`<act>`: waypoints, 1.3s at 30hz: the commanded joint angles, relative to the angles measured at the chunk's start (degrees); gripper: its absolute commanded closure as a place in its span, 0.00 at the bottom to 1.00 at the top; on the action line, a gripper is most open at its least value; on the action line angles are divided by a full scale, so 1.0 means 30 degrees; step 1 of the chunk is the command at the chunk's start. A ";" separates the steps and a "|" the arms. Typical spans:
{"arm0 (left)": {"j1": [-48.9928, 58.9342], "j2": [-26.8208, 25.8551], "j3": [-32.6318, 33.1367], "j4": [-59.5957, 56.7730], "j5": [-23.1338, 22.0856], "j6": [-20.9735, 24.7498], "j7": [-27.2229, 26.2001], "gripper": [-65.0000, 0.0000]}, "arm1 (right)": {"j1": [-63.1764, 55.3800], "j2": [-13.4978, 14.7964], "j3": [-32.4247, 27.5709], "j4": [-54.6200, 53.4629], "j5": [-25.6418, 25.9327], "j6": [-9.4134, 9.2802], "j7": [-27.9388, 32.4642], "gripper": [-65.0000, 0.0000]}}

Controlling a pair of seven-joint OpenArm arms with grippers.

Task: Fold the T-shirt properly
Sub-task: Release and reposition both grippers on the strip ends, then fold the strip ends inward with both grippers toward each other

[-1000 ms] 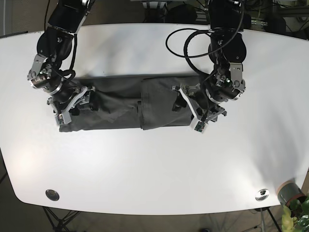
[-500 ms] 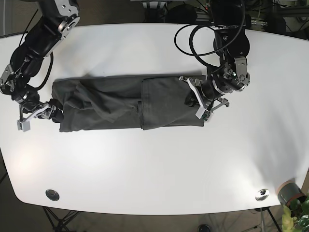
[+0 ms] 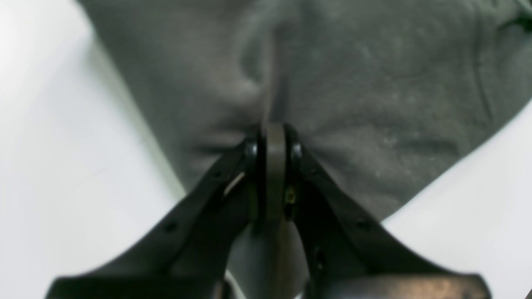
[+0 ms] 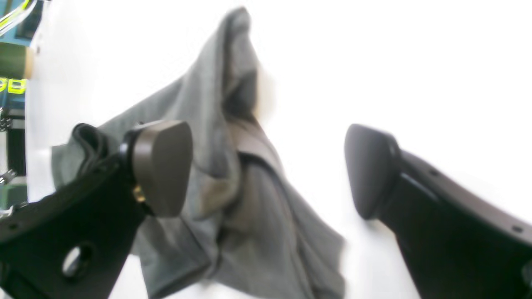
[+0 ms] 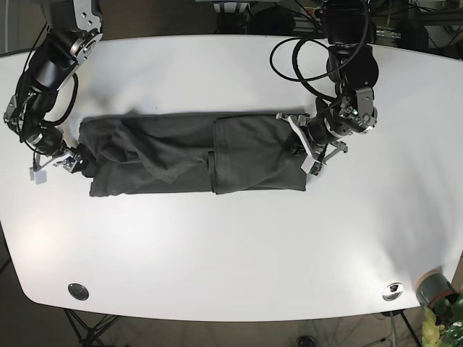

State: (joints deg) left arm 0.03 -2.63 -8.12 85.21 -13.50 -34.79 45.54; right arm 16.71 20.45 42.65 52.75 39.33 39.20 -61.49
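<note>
The dark grey T-shirt [image 5: 181,155] lies as a long flat band across the white table, with a folded layer over its right half. My left gripper [image 5: 302,148] sits at the shirt's right edge. In the left wrist view this gripper [image 3: 275,133] is shut on a pinch of the T-shirt [image 3: 353,83], which puckers at the fingertips. My right gripper [image 5: 66,163] is just off the shirt's left end. In the right wrist view it [image 4: 266,170] stands open, with the rumpled T-shirt [image 4: 232,199] end lying partly between its fingers [image 4: 162,166].
The white table [image 5: 231,246] curves to its front edge at the bottom. Two silver discs [image 5: 78,291] [image 5: 393,290] sit near that edge. A potted plant [image 5: 436,289] stands off the front right corner. Black cables [image 5: 289,65] loop above the left arm.
The right gripper left the shirt's left end, swung out to the left, then came back close to the edge. The left gripper moved right and down onto the shirt's right edge.
</note>
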 commanded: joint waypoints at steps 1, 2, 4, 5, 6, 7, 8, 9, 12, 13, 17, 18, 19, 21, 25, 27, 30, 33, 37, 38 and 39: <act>-0.0231 -0.0104 -0.0004 0.1677 -0.0175 -0.0083 -0.0191 1.00 | -0.0075 -0.0090 0.0009 0.0365 0.0501 0.0267 0.0205 0.16; -0.0055 -0.0074 -0.0004 0.2205 -0.0175 -0.0083 -0.0191 1.00 | -0.0105 -0.0120 0.0009 0.0365 0.0501 0.0267 0.0205 0.16; 0.0180 -0.0074 -0.0004 0.2850 -0.0175 -0.0083 -0.0191 1.00 | -0.0163 -0.0383 -0.0020 0.0365 0.0501 0.0267 0.0205 0.16; 0.0238 -0.0074 -0.0004 0.3289 -0.0175 -0.0083 -0.0191 1.00 | -0.0163 -0.0647 -0.0020 0.0365 0.0472 0.0267 0.0205 0.16; 0.0267 -0.0045 -0.0004 0.3641 -0.0175 -0.0083 -0.0191 1.00 | -0.0193 -0.0823 -0.0049 0.0365 0.0472 0.0267 0.0205 0.16; 0.0267 -0.0045 -0.0004 0.3817 -0.0175 -0.0083 -0.0191 1.00 | -0.0222 -0.0882 -0.0108 0.0365 0.0472 0.0267 0.0205 0.16; 0.0267 -0.0045 -0.0004 0.3993 -0.0175 -0.0083 -0.0191 1.00 | -0.0339 -0.0882 -0.0489 0.0365 0.0472 0.0267 0.0205 0.16; 0.0267 -0.0045 -0.0004 0.4022 -0.0146 -0.0083 -0.0191 1.00 | -0.0368 -0.0911 -0.0899 0.0394 0.0501 0.0267 0.0205 0.16; 0.0150 -0.0104 -0.0004 0.3729 0.0001 0.0035 -0.0191 1.00 | -0.0456 -0.1087 -0.2159 0.1303 0.0618 0.0267 0.0205 0.16; 0.0150 -0.0104 -0.0033 0.3436 -0.0029 0.0064 -0.0220 1.00 | -0.0486 -0.1321 -0.2189 0.1566 0.0501 0.0267 0.0205 0.17; -0.0172 -0.0133 -0.0033 0.1502 -0.0058 0.0035 -0.0308 1.00 | -0.0896 -0.1849 -0.2042 0.2592 0.0472 0.0164 0.0205 0.34; -0.0260 -0.0133 -0.0033 0.1121 -0.0058 0.0035 -0.0308 1.00 | -0.0925 -0.1878 -0.2101 0.2709 0.0472 -0.0012 0.0205 0.39; -0.0377 -0.0162 -0.0033 0.0593 -0.0029 0.0035 -0.0308 1.00 | -0.0925 -0.1907 -0.2101 0.2797 0.0472 -0.0334 0.0205 0.47; -0.0553 -0.0162 -0.0033 -0.0169 -0.0029 0.0005 -0.0337 1.00 | -0.0925 -0.1966 -0.2101 0.2856 0.0472 -0.0744 0.0234 0.60; -0.0787 -0.0162 -0.0033 -0.1487 -0.0029 0.0005 -0.0747 1.00 | -0.0925 -0.1878 -0.2130 0.3002 0.0560 -0.0979 0.0234 0.97; -0.0787 -0.0133 -0.0004 -0.1517 -0.0029 0.0005 -0.0806 1.00 | -0.0954 -0.1878 -0.2159 0.3705 0.0560 -0.1008 0.0205 0.96; -0.0758 -0.0133 0.0025 -0.1605 -0.0029 0.0005 -0.0835 1.00 | -0.1628 -0.1937 -0.2130 0.6343 0.0501 -0.1155 0.0117 0.97; -0.0758 -0.0045 0.0084 -0.1605 0.0001 0.0035 -0.0835 1.00 | -0.2332 -0.1937 -0.2159 0.9215 0.0560 -0.2503 -0.0234 0.97; -0.0787 0.0043 0.0113 -0.1634 0.0001 0.0064 -0.0835 1.00 | -0.3270 -0.1966 -0.2218 1.2673 0.0531 -0.3763 -0.0762 0.97; -0.0787 0.0043 0.0172 -0.1634 0.0001 0.0064 -0.0835 1.00 | -0.3475 -0.1995 -0.2452 1.3434 0.0531 -0.3909 -0.0791 0.97; -0.0787 0.0101 0.0436 -0.1634 0.0001 0.0064 -0.0835 1.00 | -0.3621 -0.1995 -0.2892 1.4020 0.0531 -0.3939 -0.0821 0.97</act>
State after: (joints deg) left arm -1.89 -2.09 -7.60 79.85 -14.66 -34.94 42.09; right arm 5.67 13.32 35.59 88.71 40.25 27.99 -65.41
